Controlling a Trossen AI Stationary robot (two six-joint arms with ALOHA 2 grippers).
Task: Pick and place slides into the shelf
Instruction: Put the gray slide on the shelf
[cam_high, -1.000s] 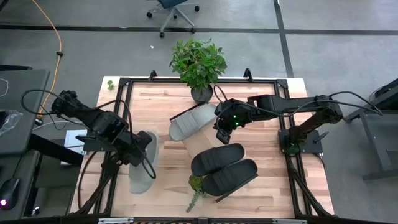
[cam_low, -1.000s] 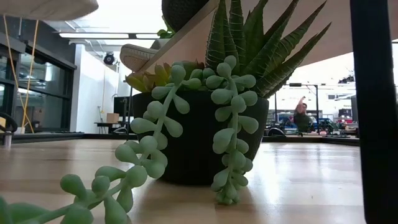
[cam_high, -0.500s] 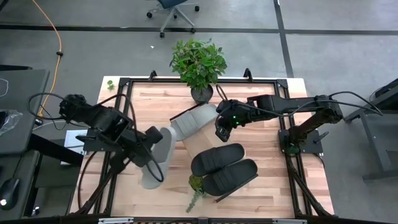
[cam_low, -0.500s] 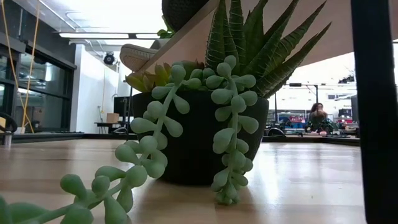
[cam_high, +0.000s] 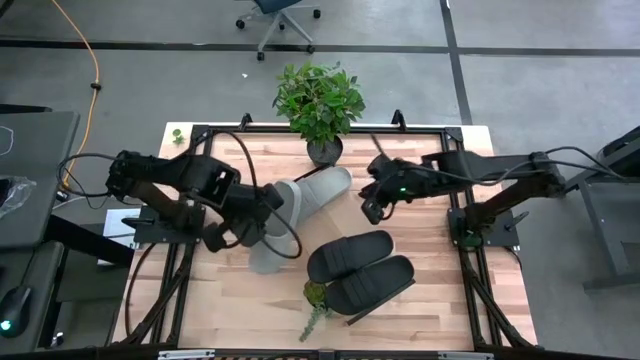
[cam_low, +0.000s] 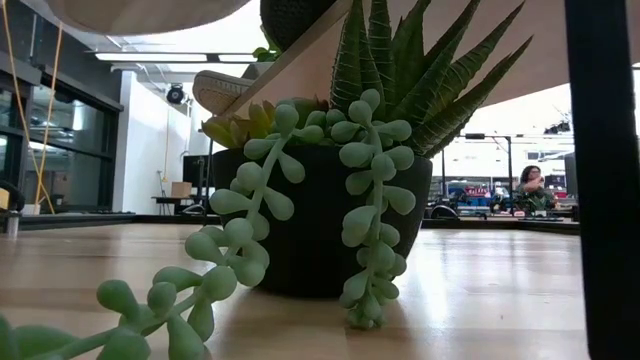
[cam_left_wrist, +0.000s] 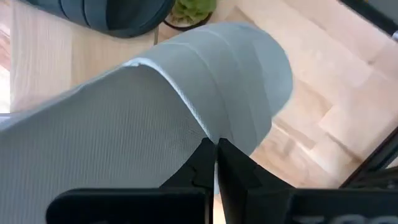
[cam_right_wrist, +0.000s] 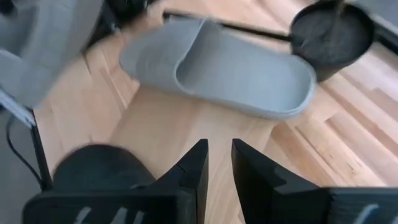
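1. two black slides (cam_high: 360, 270) are being seen lying side by side on the shelf (cam_high: 392, 295) near the table's front edge, their long axes slanting across that board; a small succulent pot (cam_high: 316, 293) is standing at the shelf's front end.
2. one grey slide (cam_left_wrist: 155, 118) is being carried clamped by its strap edge in the closed left gripper (cam_left_wrist: 214, 163), above the table's middle, just left of the black pair, so the left arm is judged nearer the shelf's free stretch.
3. a second grey slide (cam_high: 322, 190) is lying on the shelf's far end by the dark pot of the leafy plant (cam_high: 320, 100), its long axis slanting across the board.
4. the right gripper (cam_high: 372, 208) is hanging just right of that slide, jaws narrowly apart, nothing being held.
5. count: four slides, two grey and two black; one shelf; two plants.
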